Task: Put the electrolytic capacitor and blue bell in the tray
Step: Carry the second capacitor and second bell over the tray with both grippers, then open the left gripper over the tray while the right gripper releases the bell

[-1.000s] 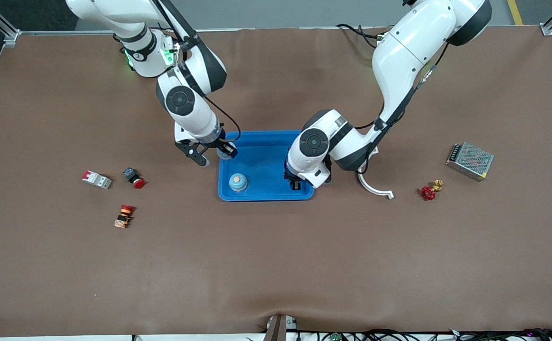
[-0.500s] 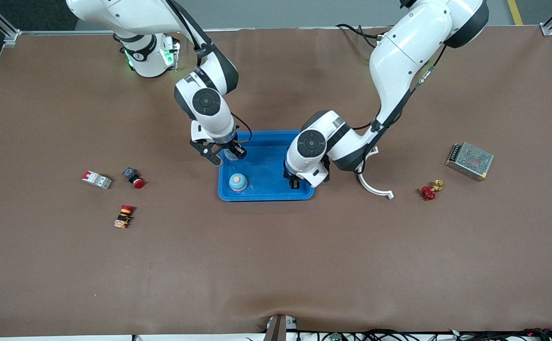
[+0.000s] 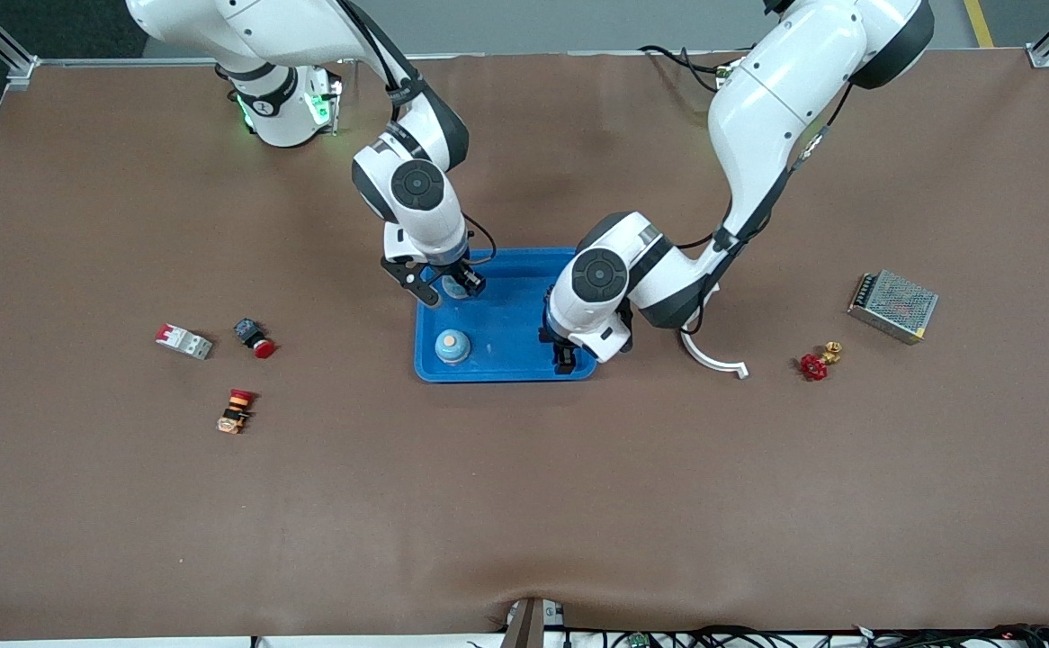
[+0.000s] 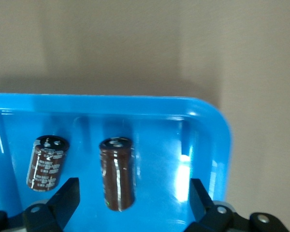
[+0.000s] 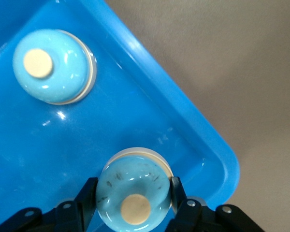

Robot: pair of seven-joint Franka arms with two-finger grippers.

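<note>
The bright blue tray (image 3: 515, 355) lies mid-table. A blue bell (image 3: 452, 346) with a tan button rests in it, and also shows in the right wrist view (image 5: 53, 65). My right gripper (image 3: 455, 286) is shut on a second blue bell (image 5: 133, 193) over the tray's corner toward the right arm's end. My left gripper (image 3: 564, 354) is low over the tray's corner toward the left arm's end and is open (image 4: 133, 193). A dark brown electrolytic capacitor (image 4: 117, 173) lies on the tray floor between its fingers, just let go. A second capacitor (image 4: 47, 162) lies beside it.
Toward the right arm's end lie a red-and-white breaker (image 3: 183, 341), a red push button (image 3: 255, 338) and an orange-red button (image 3: 236, 410). Toward the left arm's end lie a white curved piece (image 3: 713, 355), a red valve (image 3: 814, 364) and a mesh power supply (image 3: 892, 306).
My right gripper has carried its blue bell slightly further in over the tray and lowered it. My left gripper has shifted slightly in the tray's corner.
</note>
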